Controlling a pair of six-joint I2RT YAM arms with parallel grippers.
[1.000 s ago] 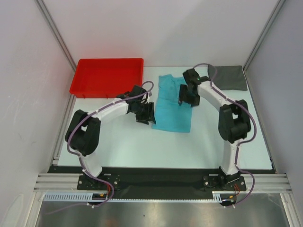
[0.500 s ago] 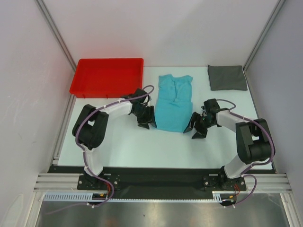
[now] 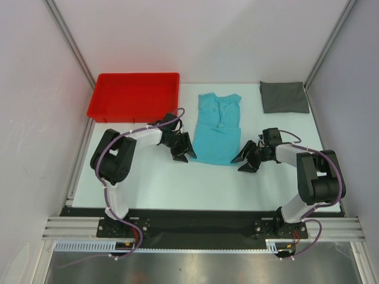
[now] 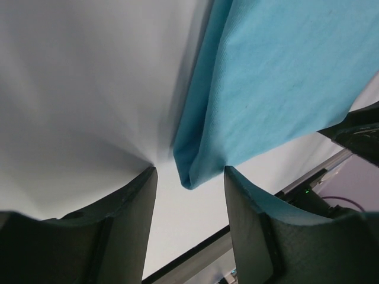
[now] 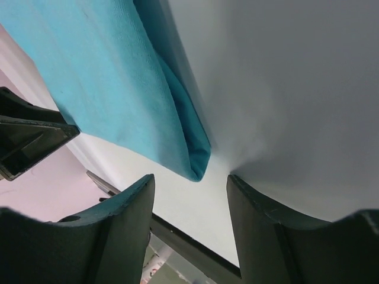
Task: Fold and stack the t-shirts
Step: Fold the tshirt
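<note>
The turquoise t-shirt lies flat mid-table as a long narrow strip, collar at the far end. My left gripper sits low at its near left corner, open; in the left wrist view that corner pokes in between the left gripper tips, untouched. My right gripper sits low at the near right corner, open too; in the right wrist view the corner hangs just ahead of the right gripper tips. The dark grey t-shirt rests as a folded rectangle at the far right.
A red plastic tray stands at the far left, behind my left arm. Frame posts and pale walls close in the table on both sides. The black rail runs along the near edge.
My right arm swung from over the shirt's far part down to its near right corner. My left gripper edged in toward the near left corner. The shirt itself has not moved in the last half second.
</note>
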